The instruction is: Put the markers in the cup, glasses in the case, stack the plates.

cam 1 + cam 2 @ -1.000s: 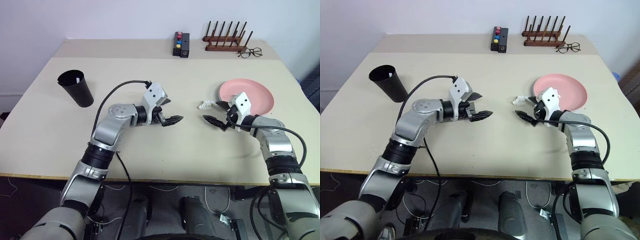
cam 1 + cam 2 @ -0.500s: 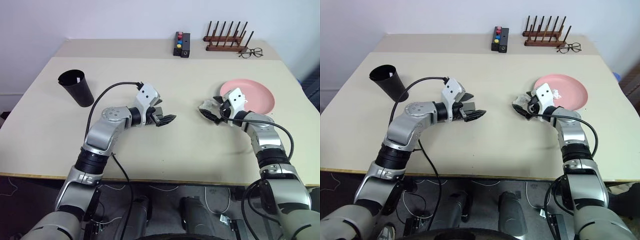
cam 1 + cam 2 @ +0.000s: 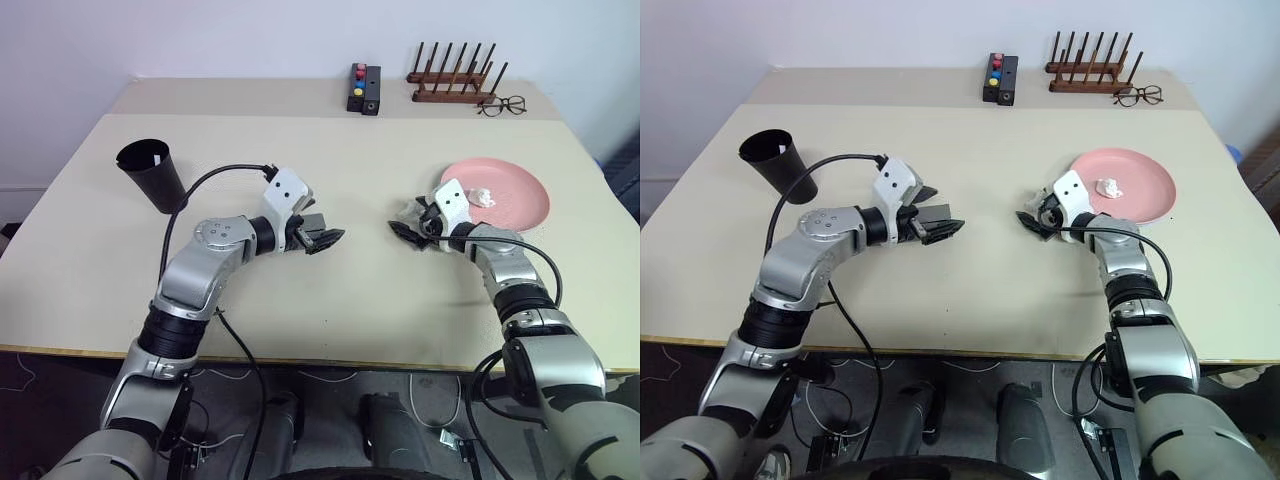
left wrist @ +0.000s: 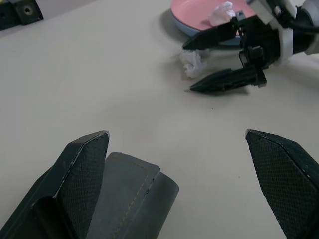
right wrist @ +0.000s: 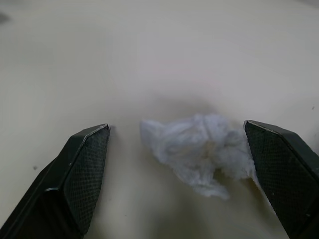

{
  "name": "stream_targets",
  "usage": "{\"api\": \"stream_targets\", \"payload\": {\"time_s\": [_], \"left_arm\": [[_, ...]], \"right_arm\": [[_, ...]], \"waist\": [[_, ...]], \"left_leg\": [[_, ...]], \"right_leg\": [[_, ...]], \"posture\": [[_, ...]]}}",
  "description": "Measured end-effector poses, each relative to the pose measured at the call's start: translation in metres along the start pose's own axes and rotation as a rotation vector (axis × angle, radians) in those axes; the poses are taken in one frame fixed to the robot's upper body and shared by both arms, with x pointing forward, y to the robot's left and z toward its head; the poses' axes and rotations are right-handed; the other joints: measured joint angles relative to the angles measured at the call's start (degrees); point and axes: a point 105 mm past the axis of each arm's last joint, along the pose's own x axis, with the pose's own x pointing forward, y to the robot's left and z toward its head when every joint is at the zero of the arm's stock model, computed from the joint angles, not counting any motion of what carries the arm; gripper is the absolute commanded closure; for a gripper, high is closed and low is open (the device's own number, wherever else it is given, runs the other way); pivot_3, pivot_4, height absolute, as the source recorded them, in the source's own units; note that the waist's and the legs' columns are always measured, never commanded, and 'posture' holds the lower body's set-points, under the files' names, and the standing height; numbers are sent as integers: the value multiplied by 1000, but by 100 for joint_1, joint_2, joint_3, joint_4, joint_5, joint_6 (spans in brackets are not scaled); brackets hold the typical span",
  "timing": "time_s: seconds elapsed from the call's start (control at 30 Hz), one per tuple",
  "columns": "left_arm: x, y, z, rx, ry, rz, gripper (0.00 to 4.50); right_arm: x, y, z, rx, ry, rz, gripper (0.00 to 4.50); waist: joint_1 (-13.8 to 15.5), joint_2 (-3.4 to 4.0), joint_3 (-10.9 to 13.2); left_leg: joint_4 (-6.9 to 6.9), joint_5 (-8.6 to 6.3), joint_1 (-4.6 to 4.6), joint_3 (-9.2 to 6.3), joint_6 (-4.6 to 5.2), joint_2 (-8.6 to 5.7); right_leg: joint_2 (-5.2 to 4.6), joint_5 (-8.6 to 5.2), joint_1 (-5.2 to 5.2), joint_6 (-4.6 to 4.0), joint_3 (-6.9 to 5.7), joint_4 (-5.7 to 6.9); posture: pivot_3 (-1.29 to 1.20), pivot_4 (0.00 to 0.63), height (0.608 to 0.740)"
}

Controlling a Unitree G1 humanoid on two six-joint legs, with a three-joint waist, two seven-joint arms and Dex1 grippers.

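1. While both arms reach over the middle of the surface [image 3: 100, 250], the left pincer [image 3: 322, 236] is released, its fingers spread wide with nothing between them; a grey, stitched oblong thing [image 4: 132, 199] lies beside one of its fingers in the left wrist view, apparently the case
2. Right pincer [image 3: 409, 222] is likewise released, its fingers standing on either side of a crumpled white tissue [image 5: 199, 152] on the surface, without pressing it
3. Salmon pink plate [image 3: 515, 200] sits near the right edge of the surface, with a second white wad [image 3: 482, 196] lying in it; a light blue rim shows under it in the left wrist view
4. Black cup [image 3: 152, 175] stands upright near the left edge, well apart from both pincers
5. Along the far edge lie a black box with red, blue and yellow buttons [image 3: 362, 88], a wooden rack of pegs [image 3: 452, 80] and thin-rimmed spectacles [image 3: 500, 104]
6. No brand, label or writing can be read on any of these
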Motion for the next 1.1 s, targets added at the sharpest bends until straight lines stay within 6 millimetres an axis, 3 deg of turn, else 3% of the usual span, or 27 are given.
{"api": "stream_targets", "payload": {"time_s": [0.1, 0.23, 0.4, 0.67, 0.77, 0.97, 1.1], "left_arm": [[-1, 0, -1, -4, 4, 11, 0], [-6, 2, -1, 1, 6, 24, 0], [-8, 4, -2, -2, 11, 39, 0], [-9, 5, -1, -4, 11, 47, 0], [-8, 4, -2, -10, 6, 50, 0], [-2, 3, -1, -25, -17, 47, 0], [1, 4, -4, -39, -18, 47, 0]], "right_arm": [[1, -2, 0, -2, 9, -10, 119], [2, -6, -1, 3, 27, -28, 1878], [4, -8, -1, -5, 37, -41, 4422], [4, -8, 1, -16, 34, -36, 4469], [4, -8, 17, 8, -45, -17, 4469], [-9, -36, 64, -22, -197, -85, 4469], [-24, -64, 77, -70, -204, -194, 4469]], "waist": [[-2, 0, 0], [-3, 0, 0], [-3, 0, 0], [-5, 0, 0], [-5, 0, 0], [9, 0, 0], [20, 0, 0]], "left_leg": [[-4, 0, 4, 0, -1, 0], [-8, 1, 7, 0, -2, 0], [-9, 2, 10, 1, -3, 0], [-11, 3, 13, 0, -4, 0], [-13, 3, 13, 1, -4, 0], [-15, 3, 13, 1, -4, 0], [-18, 3, 12, 3, -4, -1]], "right_leg": [[0, 0, 1, 0, 1, 0], [0, 0, 2, -1, 3, 0], [0, 0, 4, -1, 3, -1], [1, 0, 6, -1, 4, -1], [1, 0, 4, -1, 5, -1], [1, 0, 4, -1, 5, -2], [0, 0, 4, -1, 6, -6]], "posture": [[0, 150, 740], [0, 150, 740], [0, 150, 740], [0, 150, 740], [0, 150, 740], [0, 150, 740], [0, 150, 740]]}}
